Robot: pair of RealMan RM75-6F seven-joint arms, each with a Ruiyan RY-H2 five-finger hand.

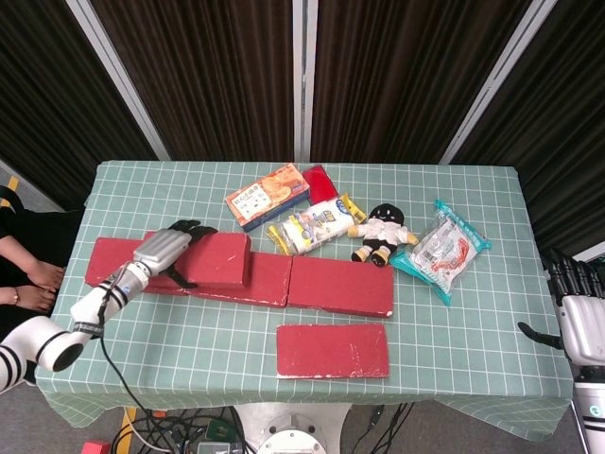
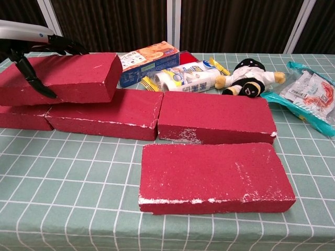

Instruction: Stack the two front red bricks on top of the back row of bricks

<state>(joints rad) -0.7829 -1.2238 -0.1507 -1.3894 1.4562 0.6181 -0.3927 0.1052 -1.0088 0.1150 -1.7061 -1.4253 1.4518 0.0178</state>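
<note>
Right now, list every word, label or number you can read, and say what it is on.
None can be read.
Cracker box: print too blurred.
White snack pack: blue logo, unreadable.
Clear bag: white label, too small.
Red bricks: no text.

Left robot hand [image 2: 31, 52] grips red brick [image 2: 63, 77]
</note>
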